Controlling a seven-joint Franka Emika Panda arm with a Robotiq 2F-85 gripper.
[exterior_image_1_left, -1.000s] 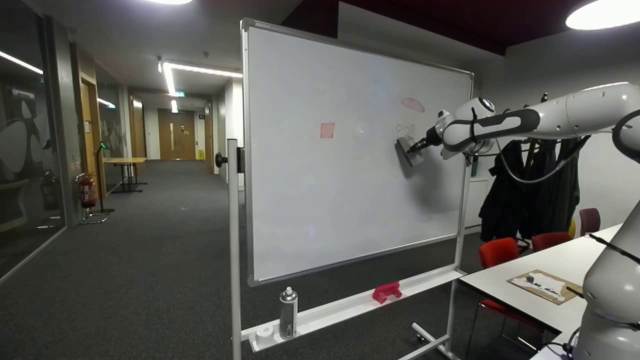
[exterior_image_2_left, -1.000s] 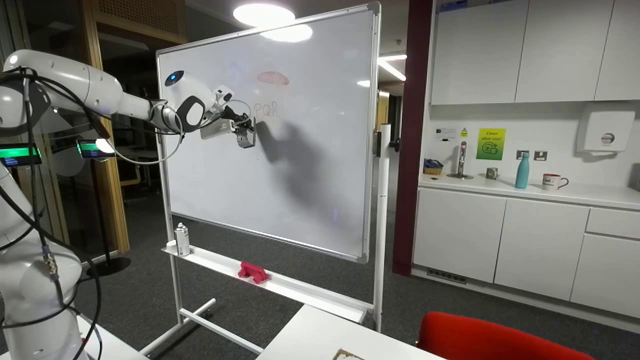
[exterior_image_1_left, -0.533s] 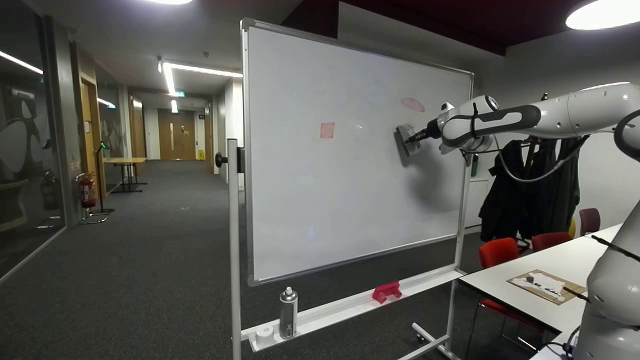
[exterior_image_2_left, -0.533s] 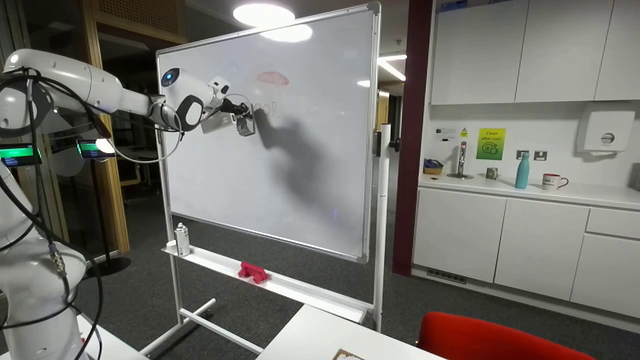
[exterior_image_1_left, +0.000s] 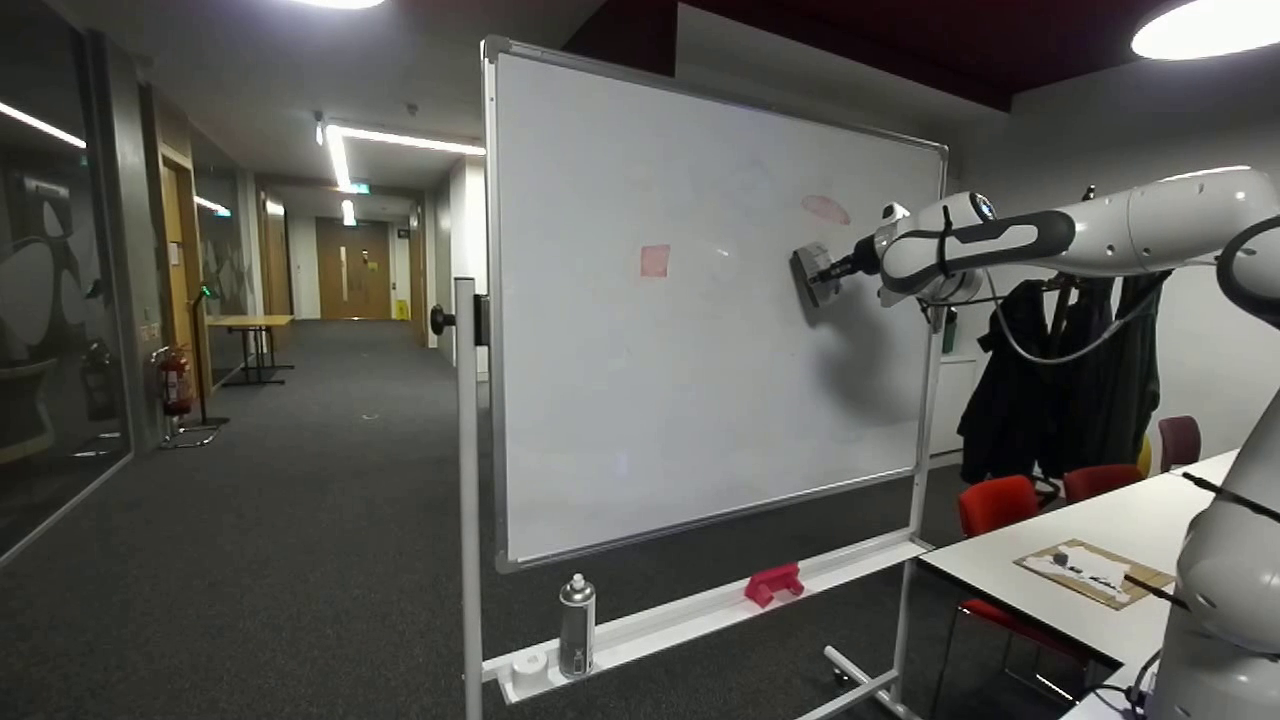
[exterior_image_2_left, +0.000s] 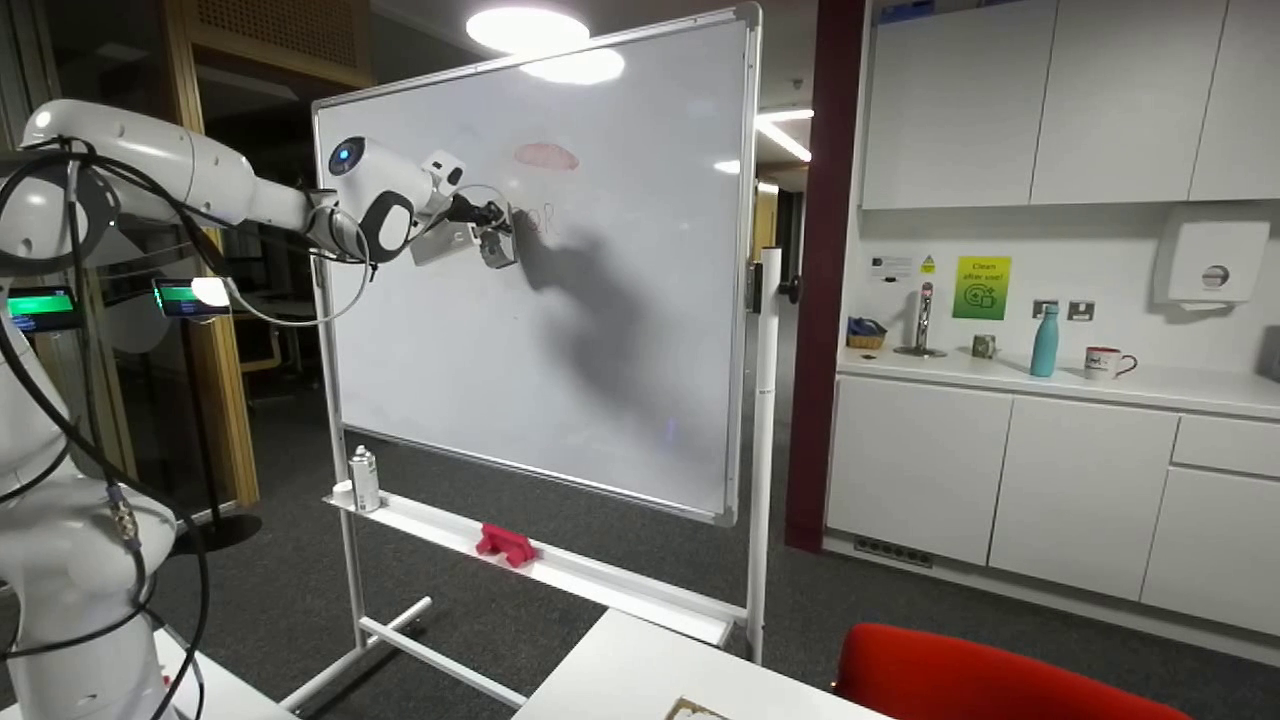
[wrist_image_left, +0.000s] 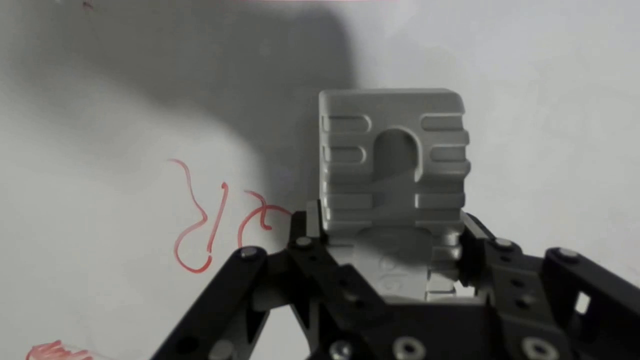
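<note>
A grey ribbed eraser (wrist_image_left: 392, 102) sits between the fingers of my gripper (wrist_image_left: 393, 222), one black finger pressing each side. In both exterior views the eraser (exterior_image_1_left: 815, 262) has its flat face at the whiteboard (exterior_image_1_left: 650, 400); whether it touches cannot be told. Red handwritten letters (wrist_image_left: 217, 220) appear upside down left of the gripper in the wrist view, one partly covered by a finger. In an exterior view the letters Q and R (exterior_image_2_left: 548, 218) show just beside the eraser (exterior_image_2_left: 497, 248). Above them is a red oval patch (exterior_image_2_left: 546, 156).
A red square patch (exterior_image_1_left: 655, 261) is on the board's far side. The lower ledge (exterior_image_1_left: 680, 618) carries a spray can (exterior_image_1_left: 577, 628), a white roll (exterior_image_1_left: 529, 668) and a red holder (exterior_image_1_left: 773, 585). White tables (exterior_image_1_left: 1080, 510) and red chairs (exterior_image_1_left: 998, 505) stand near the arm.
The eraser and gripper have risen along the board, mostly in the first half second, then shifted slightly toward the letters. The letter P, visible earlier, no longer shows beside the eraser.
</note>
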